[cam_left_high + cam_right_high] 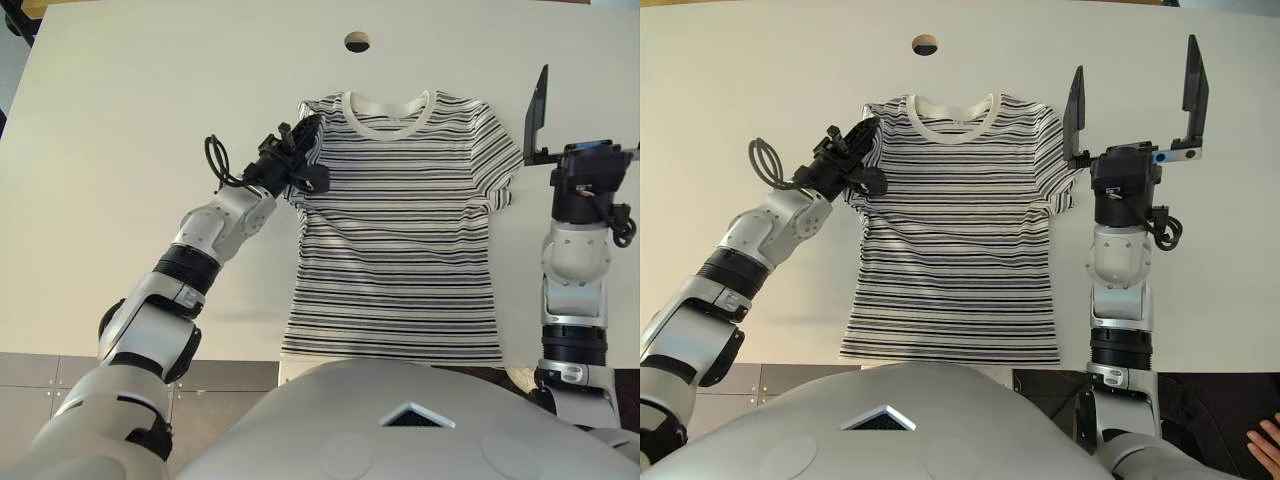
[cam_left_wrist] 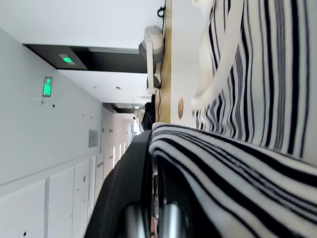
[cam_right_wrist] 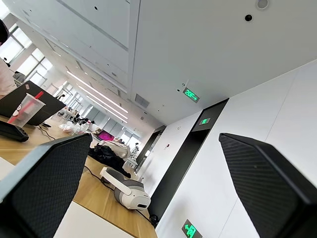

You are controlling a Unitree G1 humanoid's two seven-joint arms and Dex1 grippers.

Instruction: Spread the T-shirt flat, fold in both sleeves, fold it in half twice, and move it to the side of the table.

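Left eye view shows my left gripper (image 1: 300, 140) pinching the sleeve (image 1: 308, 125) of the black-and-white striped T-shirt (image 1: 400, 230), flat mid-frame on the white table (image 1: 120, 120), right gripper (image 1: 1134, 70) splayed idle at right; I should fold inward low, without dragging.

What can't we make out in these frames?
- T-shirt, the sleeve on the robot's left: covered by the left hand in the head views. In the left wrist view striped cloth drapes close over the hand, so the grip is unreadable.
- Right hand, height above the table: the top-down view gives no cue, and one finger overlaps the T-shirt's edge.
- Table hole: contents too small to tell.
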